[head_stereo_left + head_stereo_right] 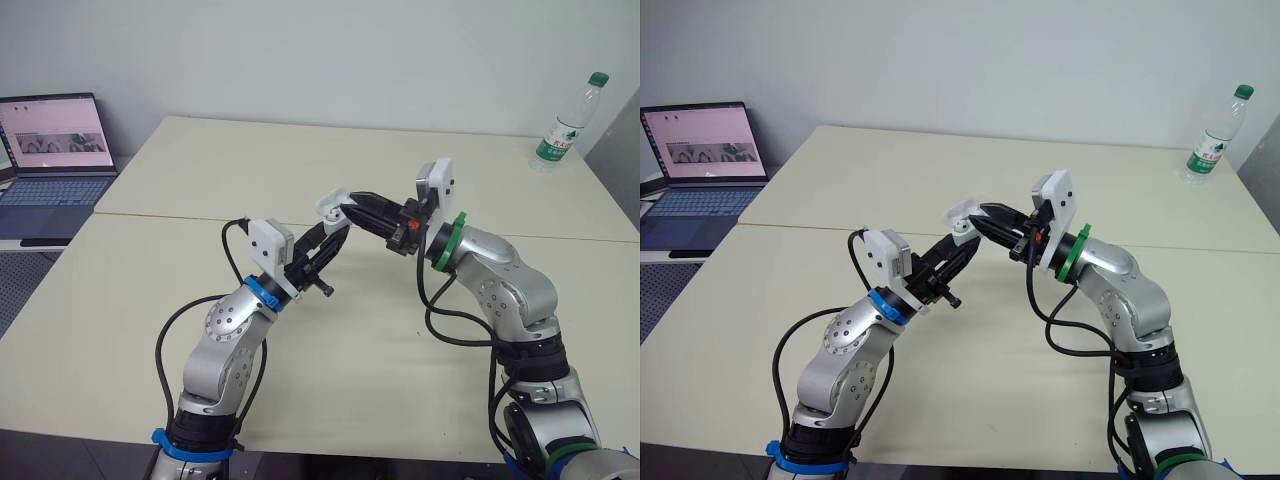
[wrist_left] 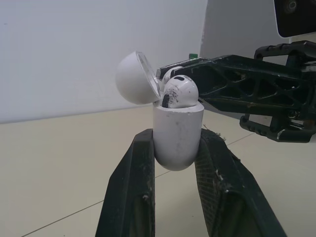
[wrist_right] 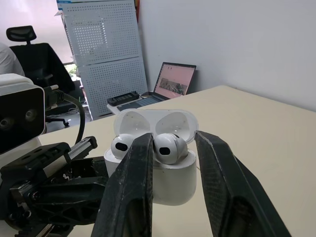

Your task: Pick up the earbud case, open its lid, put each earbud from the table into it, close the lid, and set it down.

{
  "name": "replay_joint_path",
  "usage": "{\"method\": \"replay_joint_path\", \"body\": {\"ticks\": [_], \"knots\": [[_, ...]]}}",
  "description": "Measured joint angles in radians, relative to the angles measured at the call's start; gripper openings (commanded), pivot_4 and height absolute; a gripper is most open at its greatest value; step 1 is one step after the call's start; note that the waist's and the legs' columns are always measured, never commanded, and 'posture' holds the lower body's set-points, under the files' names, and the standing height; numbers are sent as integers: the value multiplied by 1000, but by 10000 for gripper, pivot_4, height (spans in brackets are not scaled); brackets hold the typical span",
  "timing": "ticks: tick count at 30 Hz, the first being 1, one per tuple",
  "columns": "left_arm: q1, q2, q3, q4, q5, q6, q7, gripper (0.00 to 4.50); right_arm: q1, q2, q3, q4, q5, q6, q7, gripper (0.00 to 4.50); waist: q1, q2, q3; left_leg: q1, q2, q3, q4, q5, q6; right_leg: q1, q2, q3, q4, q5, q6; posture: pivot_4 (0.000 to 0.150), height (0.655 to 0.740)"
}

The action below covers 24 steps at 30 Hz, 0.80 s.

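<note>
Earbud case (image 3: 173, 178) is up in the air over the table (image 1: 200, 170), upright and clamped by its lower body between the two fingers of my left gripper (image 2: 175, 134). My right gripper (image 3: 174, 143) meets it from the other side, fingers apart and straddling one earbud, with a sliver of gap showing on one side. The lid (image 2: 136, 79) is swung back and open. Both earbuds look seated side by side in the case: one (image 3: 168, 147) between my right fingers, the other (image 3: 122, 145) just beside them. So I judge the loading as done, or all but done, with closing up next. That calls for drawing my right fingers straight back without snagging the earbud, then pushing the lid down; those fingers are what stands in the lid's way. Off at the table's edges, the laptop (image 1: 55, 165) and the bottle (image 1: 568, 125) sit well apart from all this.
</note>
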Motion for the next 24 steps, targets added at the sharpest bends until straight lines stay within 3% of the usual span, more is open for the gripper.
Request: {"method": "replay_joint_path", "body": {"ticks": [6, 12, 16, 19, 21, 24], "knots": [[0, 0, 0, 0, 0, 1, -1, 7388, 0, -5, -36, 0, 64, 31, 27, 13465, 1, 0, 0, 0, 0, 0, 0, 0, 0, 0, 0, 0, 0, 0, 0, 1500, 7400], [2, 7, 1, 0, -1, 1, -1, 7388, -22, -94, -116, -36, 205, 151, 60, 13465, 0, 0, 0, 0, 0, 0, 0, 0, 0, 0, 0, 0, 0, 0, 0, 1500, 7400], [2, 10, 1, 0, -1, 1, -3, 7388, -44, -151, -120, -31, 195, 171, 61, 13465, 0, 0, 0, 0, 0, 0, 0, 0, 0, 0, 0, 0, 0, 0, 0, 1500, 7400], [1, 18, 1, 0, -7, 2, -22, 7388, -85, -163, -112, 51, 154, 145, 74, 8019, 0, 0, 0, 0, 0, 1, 0, 0, 0, 0, 0, 1, -1, 0, 0, 1500, 7400], [1, 31, -3, 0, -15, 5, -44, 7388, -125, -175, -103, 132, 116, 117, 95, 558, 0, 0, 0, 0, 0, 1, 0, 0, 0, 0, 1, 1, -1, 0, 0, 1500, 7400], [-3, 51, -8, 1, -17, 6, -76, 7388, -186, -185, -65, 256, 47, 76, 124, 558, -2, 0, 0, 0, 0, 2, 0, 0, 0, 0, 1, 1, -1, 0, 0, 1500, 7400]]}}
